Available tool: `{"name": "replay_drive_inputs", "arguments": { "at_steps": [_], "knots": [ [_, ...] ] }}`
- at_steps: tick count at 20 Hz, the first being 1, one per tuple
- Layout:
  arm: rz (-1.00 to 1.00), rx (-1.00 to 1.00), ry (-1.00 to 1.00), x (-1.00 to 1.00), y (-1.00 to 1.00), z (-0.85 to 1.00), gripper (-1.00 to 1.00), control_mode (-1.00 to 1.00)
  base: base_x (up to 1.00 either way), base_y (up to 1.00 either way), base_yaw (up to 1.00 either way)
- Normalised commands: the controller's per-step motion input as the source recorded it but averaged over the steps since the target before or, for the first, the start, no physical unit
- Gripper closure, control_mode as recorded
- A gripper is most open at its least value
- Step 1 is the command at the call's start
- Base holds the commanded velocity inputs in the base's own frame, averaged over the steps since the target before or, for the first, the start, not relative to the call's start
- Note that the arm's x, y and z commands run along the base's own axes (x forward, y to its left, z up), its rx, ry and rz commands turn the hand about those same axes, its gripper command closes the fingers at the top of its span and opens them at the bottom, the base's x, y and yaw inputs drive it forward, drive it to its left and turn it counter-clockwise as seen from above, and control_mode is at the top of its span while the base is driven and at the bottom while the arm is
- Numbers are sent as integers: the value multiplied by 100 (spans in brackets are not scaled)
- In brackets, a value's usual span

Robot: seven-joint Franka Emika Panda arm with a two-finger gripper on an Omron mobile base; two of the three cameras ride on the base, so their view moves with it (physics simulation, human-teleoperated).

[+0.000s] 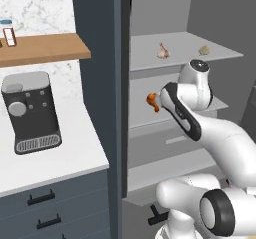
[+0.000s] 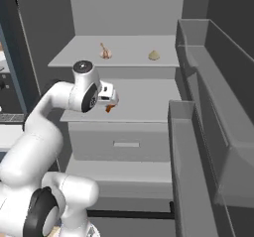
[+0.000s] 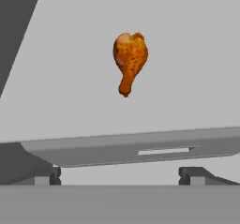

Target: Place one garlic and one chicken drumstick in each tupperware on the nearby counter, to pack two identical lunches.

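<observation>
We've got the end effector [image 3: 120, 176] wide open and holding nothing, hovering just in front of the fridge's middle shelf [image 3: 187, 78]. The chicken drumstick [image 3: 129, 61] lies alone mid-shelf, bare shelf all round it. One shelf up sit two garlic bulbs [image 2: 105, 52], well apart. The coffee machine [image 1: 31, 111] is on the counter [image 1: 75, 153], left.

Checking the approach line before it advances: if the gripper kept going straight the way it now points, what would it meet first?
Probably the chicken drumstick lying on the middle fridge shelf. The open gripper faces it almost centrally, with nothing seen between. Depth is unclear, so it might touch the shelf's surface first.
</observation>
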Motion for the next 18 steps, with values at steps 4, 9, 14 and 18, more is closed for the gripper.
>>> {"name": "replay_drive_inputs", "arguments": {
  "at_steps": [4,9,14,18],
  "knots": [
    [-6,0,-4,41,0,-47,-100,-100,0,0,0],
    [-2,0,1,53,0,-10,-100,-100,0,0,0],
    [0,0,5,51,0,-4,-100,-100,0,0,0],
    [0,0,3,33,0,-34,-100,-100,0,0,0]
  ]
}}
